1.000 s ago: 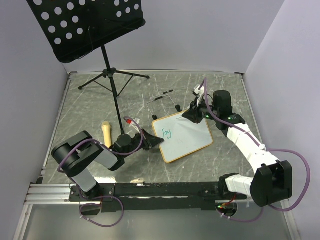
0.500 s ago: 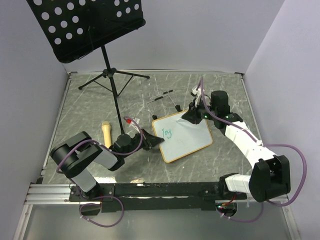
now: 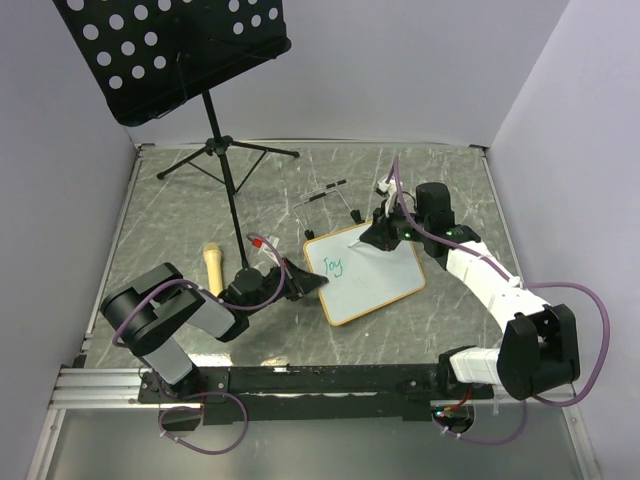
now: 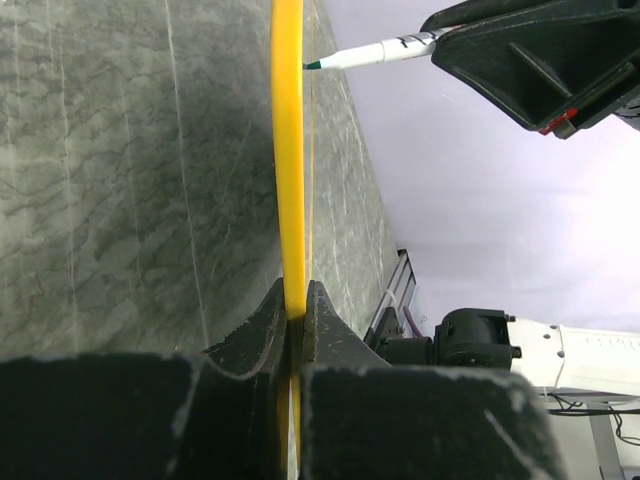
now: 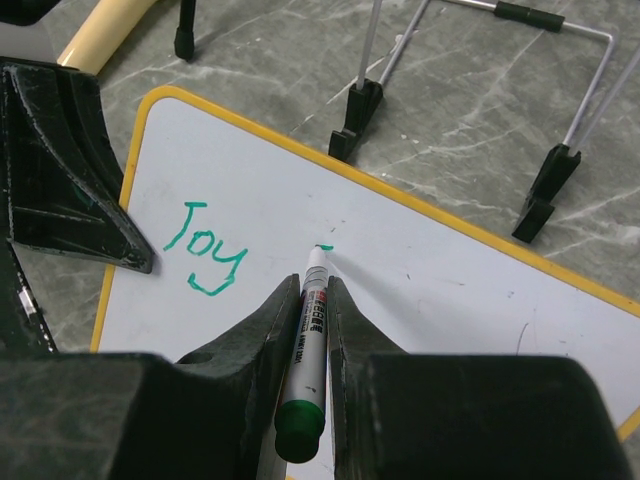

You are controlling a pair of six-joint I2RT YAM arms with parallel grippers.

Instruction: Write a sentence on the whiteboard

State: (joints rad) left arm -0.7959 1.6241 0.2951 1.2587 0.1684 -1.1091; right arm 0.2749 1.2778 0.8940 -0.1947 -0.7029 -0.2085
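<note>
The whiteboard (image 3: pixel 372 275) lies tilted on the table, with "Toy" (image 5: pixel 205 255) written on it in green. My left gripper (image 3: pixel 316 284) is shut on the board's left rim, and the yellow frame edge (image 4: pixel 289 150) runs between its jaws (image 4: pixel 296 300). My right gripper (image 3: pixel 373 236) is over the board's upper middle, shut on a green marker (image 5: pixel 312 330). The marker tip touches the white surface (image 5: pixel 450 300) beside a short fresh green stroke to the right of the word. The left wrist view shows the marker (image 4: pixel 370 55) meeting the board's edge under the right gripper (image 4: pixel 540 60).
A black perforated music stand (image 3: pixel 180 50) on a tripod (image 3: pixel 225 155) stands at the back left. A wire easel (image 3: pixel 325 200) sits just behind the board, its feet (image 5: pixel 358 105) close to the frame. A tan cylinder (image 3: pixel 213 268) lies left of my left gripper.
My right gripper has moved slightly down at the board's upper part with the marker. The left gripper and the board have not moved.
</note>
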